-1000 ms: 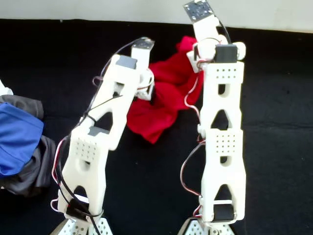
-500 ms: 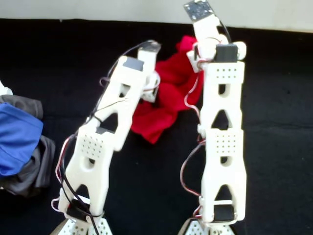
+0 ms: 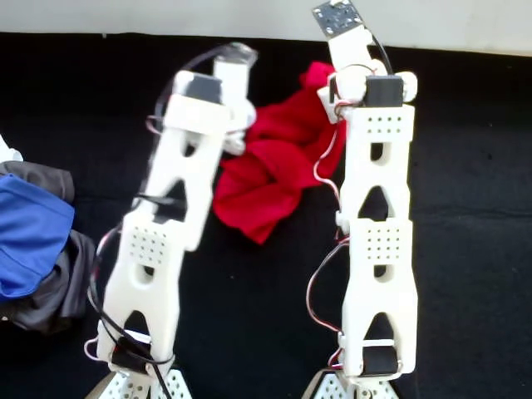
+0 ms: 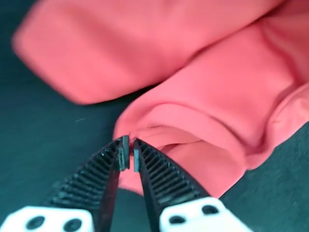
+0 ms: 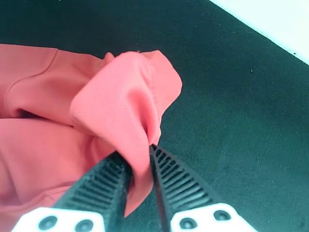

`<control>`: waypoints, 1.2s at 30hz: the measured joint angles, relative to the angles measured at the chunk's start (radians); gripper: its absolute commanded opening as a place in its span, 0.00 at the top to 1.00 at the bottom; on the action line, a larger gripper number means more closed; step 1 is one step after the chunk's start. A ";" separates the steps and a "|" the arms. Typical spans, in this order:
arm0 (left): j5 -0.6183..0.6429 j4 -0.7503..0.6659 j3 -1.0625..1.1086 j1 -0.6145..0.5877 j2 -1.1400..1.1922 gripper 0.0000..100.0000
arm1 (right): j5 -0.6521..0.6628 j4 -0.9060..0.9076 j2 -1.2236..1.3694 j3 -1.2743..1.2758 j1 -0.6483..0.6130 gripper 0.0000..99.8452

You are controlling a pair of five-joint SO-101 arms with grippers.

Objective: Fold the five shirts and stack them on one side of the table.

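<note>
The right hand (image 5: 139,162) is clenched on a bunched corner of the red shirt (image 5: 120,96) above the black desk (image 5: 231,106). The left hand (image 4: 128,153) pinches another fold of it at its tips.

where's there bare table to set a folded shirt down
Widest bare patch: black table from the right arm to the right edge. Also free: between the left arm and the blue and grey shirt pile. Crowded mid-table around the red shirt.
</note>
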 measured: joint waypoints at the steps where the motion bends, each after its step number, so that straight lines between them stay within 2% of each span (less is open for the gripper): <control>1: -0.021 0.032 -0.040 -0.025 0.000 0.99 | -0.009 0.000 -0.002 0.000 0.000 0.99; 7: -0.110 0.077 -0.127 -0.199 -0.066 0.99 | -0.218 -0.037 -0.081 0.000 0.000 0.99; 11: -0.184 0.078 -0.094 -0.256 -0.255 0.99 | -0.339 -0.086 -0.138 0.000 0.000 0.98; 13: -0.224 0.081 -0.066 -0.269 -0.365 0.99 | -0.368 -0.098 -0.166 0.000 0.000 0.93; 17: -0.301 0.083 -0.032 -0.272 -0.569 0.99 | -0.382 -0.109 -0.229 0.000 -0.031 0.81; 22: -0.364 0.083 0.031 -0.275 -0.760 0.99 | -0.384 -0.077 -0.285 -0.002 -0.058 0.81; 26: -0.414 0.083 0.184 -0.301 -0.848 0.99 | -0.384 0.040 -0.285 -0.002 -0.058 0.81; 30: -0.482 0.083 0.394 -0.364 -0.872 0.99 | -0.384 0.072 -0.249 -0.008 -0.037 0.81; 36: -0.617 0.078 0.655 -0.499 -0.872 0.99 | -0.344 0.075 -0.034 -0.009 -0.026 0.81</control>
